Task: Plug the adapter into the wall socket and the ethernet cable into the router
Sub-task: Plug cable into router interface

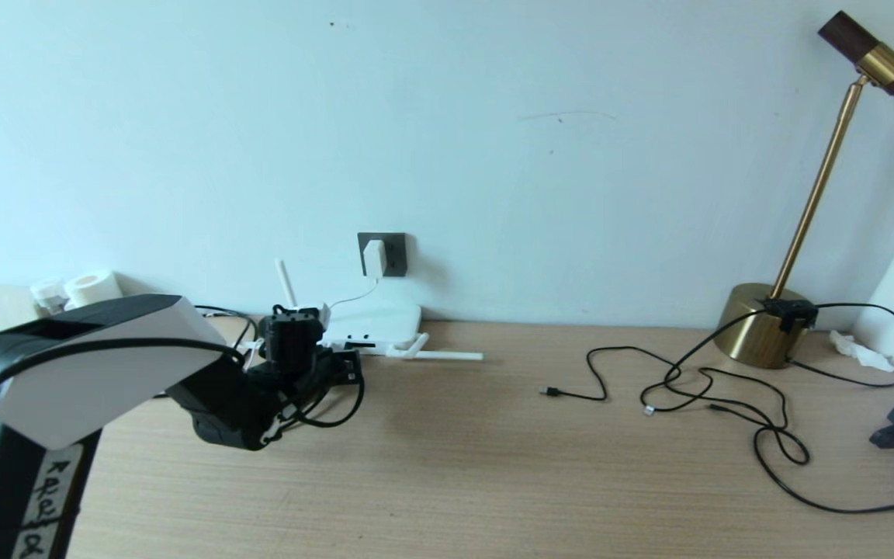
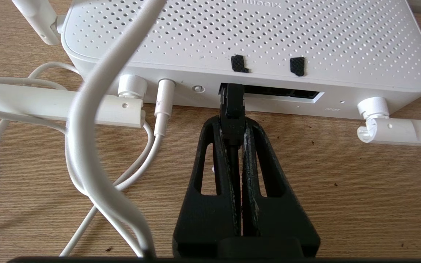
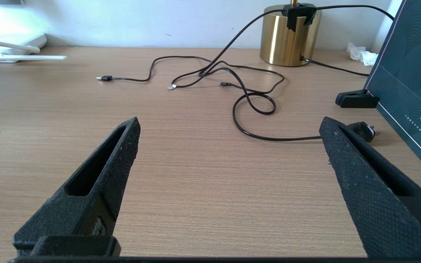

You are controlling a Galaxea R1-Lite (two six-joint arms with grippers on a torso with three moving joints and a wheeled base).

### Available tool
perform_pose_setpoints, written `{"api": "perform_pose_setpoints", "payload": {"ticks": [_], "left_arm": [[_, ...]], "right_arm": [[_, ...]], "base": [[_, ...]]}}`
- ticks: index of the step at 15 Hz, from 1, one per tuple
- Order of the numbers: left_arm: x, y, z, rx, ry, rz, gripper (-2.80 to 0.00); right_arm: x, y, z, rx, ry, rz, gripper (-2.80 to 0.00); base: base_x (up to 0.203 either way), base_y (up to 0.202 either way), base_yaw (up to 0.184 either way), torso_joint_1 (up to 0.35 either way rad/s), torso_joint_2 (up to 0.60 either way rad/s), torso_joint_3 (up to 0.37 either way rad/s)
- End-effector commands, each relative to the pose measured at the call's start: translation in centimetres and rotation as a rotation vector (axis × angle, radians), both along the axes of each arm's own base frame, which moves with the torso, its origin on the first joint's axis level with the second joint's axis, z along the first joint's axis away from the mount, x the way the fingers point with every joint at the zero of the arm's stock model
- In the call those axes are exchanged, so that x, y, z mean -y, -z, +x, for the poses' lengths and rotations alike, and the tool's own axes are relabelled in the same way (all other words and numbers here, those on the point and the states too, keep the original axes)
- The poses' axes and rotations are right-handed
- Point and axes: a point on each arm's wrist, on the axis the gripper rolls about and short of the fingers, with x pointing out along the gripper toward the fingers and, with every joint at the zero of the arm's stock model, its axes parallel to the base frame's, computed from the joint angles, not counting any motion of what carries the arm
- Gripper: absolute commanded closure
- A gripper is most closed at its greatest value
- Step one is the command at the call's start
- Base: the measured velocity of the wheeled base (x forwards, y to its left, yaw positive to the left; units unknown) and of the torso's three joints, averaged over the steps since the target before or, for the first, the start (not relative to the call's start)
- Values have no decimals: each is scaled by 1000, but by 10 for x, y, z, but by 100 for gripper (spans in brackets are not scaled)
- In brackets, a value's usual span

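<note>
one ethernet cable point(image 2: 233, 109) plug at router point(image 2: 247, 40) port, faint mirrored brand lettering

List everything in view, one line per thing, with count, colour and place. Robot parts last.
table: one, light wood, under everything
router: one, white, by the wall
adapter: one, white, in the wall socket
wall socket: one, dark grey, above the router
ethernet cable: one, black, plug at the router's port
thin cables: several, black, loose on the table's right half
lamp: one, brass, far right
left gripper: one, black, jaws shut on the ethernet cable
right gripper: one, black, jaws open above bare table
</note>
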Motion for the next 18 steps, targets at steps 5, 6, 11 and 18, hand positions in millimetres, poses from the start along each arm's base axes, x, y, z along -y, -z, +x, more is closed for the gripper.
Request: {"api": "perform_pose_setpoints", "payload": {"ticks": [5, 6, 11, 18], "left_arm": [[1, -5, 0, 17, 0, -4, 0], [1, -5, 0, 19, 0, -4, 0], [2, -9, 0, 22, 2, -5, 0], [3, -7, 5, 14, 1, -3, 0]], "right_arm": [[0, 3, 1, -10, -1, 0, -280], [0, 3, 1, -10, -1, 0, -280], [0, 3, 1, -10, -1, 0, -280], [0, 3, 1, -10, -1, 0, -280]], "base": [[0, 0, 0, 0, 0, 0], [0, 0, 0, 0, 0, 0], [0, 0, 0, 0, 0, 0], [0, 0, 0, 0, 0, 0]]}}
